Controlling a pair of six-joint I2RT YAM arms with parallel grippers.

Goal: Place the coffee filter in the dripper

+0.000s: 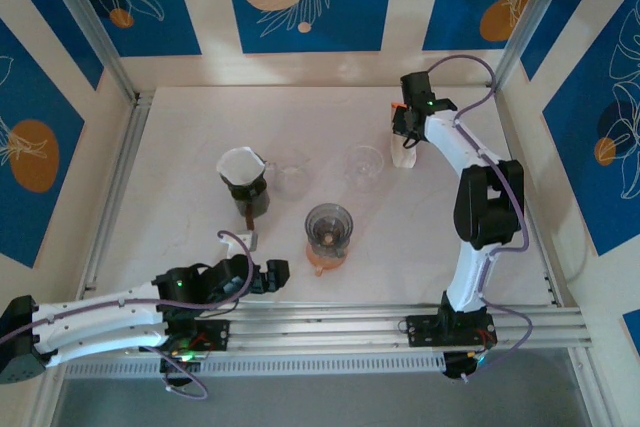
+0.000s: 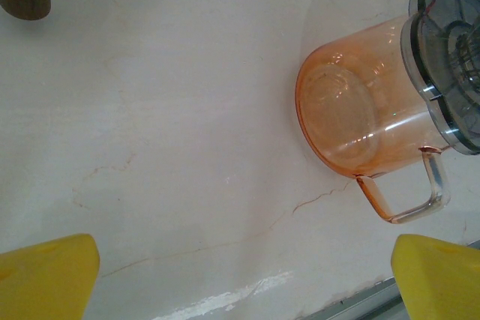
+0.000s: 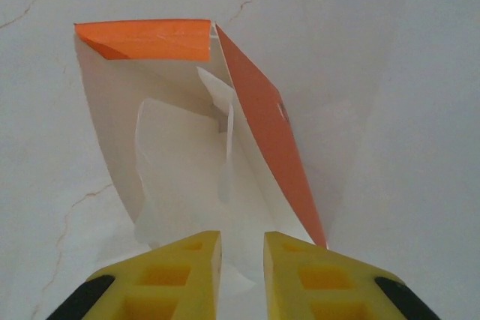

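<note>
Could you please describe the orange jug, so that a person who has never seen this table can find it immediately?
Look at the white table, at the middle of its near half. There stands the orange jug, in front of two clear glasses and to the right of a white-topped carafe. It alone is tinted orange, and it carries a dark grey lid.

Two clear vessels point(image 1: 364, 165) (glassy), one orange jug point(image 1: 328, 239), one filter box point(image 1: 403, 153), one carafe point(image 1: 247, 193).

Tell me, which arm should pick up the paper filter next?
The right one. The right gripper is down at the open filter box, its fingers nearly together at the white paper filter. The left gripper lies open at the near edge beside the orange jug, far from the box.
</note>
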